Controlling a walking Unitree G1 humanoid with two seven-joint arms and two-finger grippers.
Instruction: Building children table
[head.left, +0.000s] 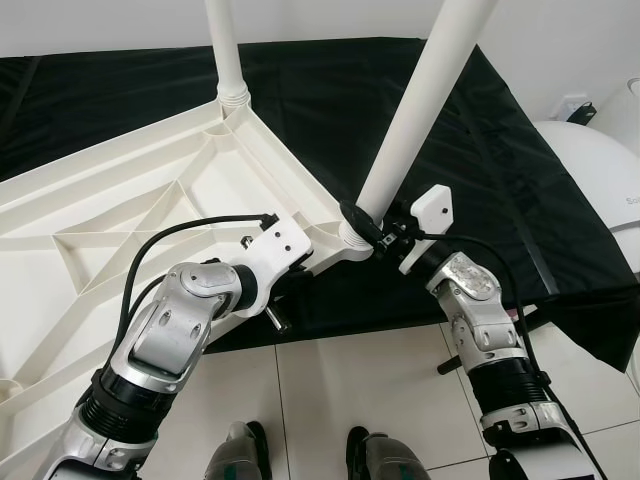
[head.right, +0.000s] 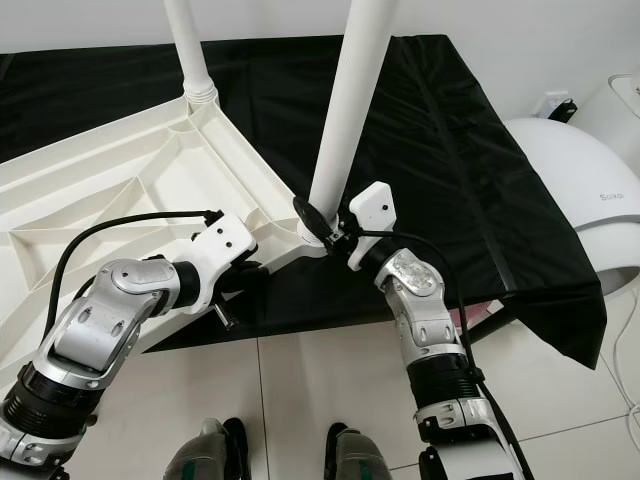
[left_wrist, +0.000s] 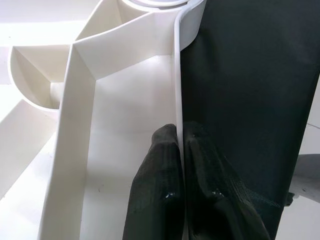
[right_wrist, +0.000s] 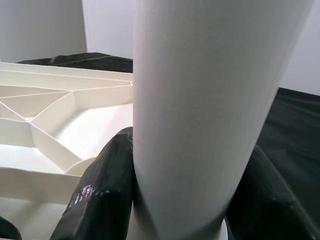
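Only one bit of lettering could be made out: small grey letters on the white domed appliance (head.right: 570, 190) at the robot's right, cut by the picture's edge and too small to read surely. Nothing else bore text.

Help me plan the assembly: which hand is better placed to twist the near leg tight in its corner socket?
Right. The right hand already clamps the near leg just above its socket, while the left hand pinches the tabletop's rim, bracing it.
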